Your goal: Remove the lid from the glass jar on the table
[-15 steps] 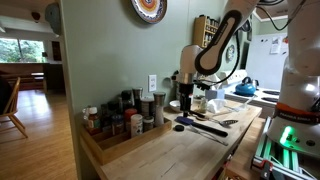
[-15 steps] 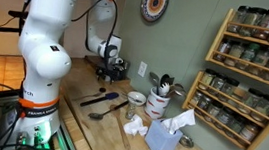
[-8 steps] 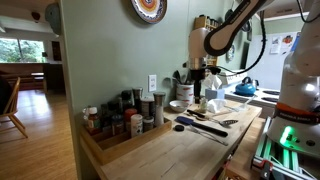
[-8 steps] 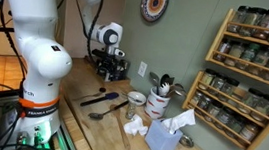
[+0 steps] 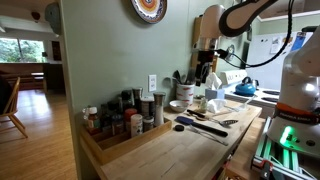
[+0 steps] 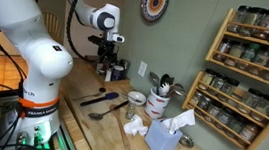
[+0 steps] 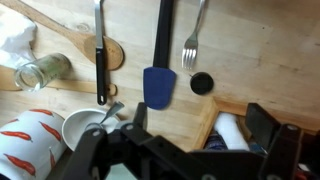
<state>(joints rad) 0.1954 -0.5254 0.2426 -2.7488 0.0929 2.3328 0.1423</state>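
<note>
In the wrist view a glass jar (image 7: 45,72) stands upright on the light wooden table (image 7: 250,50), with no lid on it. A small round black lid (image 7: 202,83) lies flat on the table beside a blue spatula (image 7: 158,86); the lid also shows in an exterior view (image 5: 180,127). My gripper (image 7: 200,132) is open and empty. It hangs high above the table near the tray's end in both exterior views (image 5: 203,74) (image 6: 106,68), apart from both lid and jar.
A wooden tray of spice jars (image 5: 112,125) stands along the wall. A fork (image 7: 195,40), a wooden spoon (image 7: 85,45), a white bowl (image 7: 85,125), a red-and-white utensil crock (image 6: 158,103) and a tissue box (image 6: 164,138) are on the table. A spice rack (image 6: 250,77) hangs on the wall.
The gripper has risen from low over the table by the tray to well above it and swung along the wall. Nothing on the table has moved.
</note>
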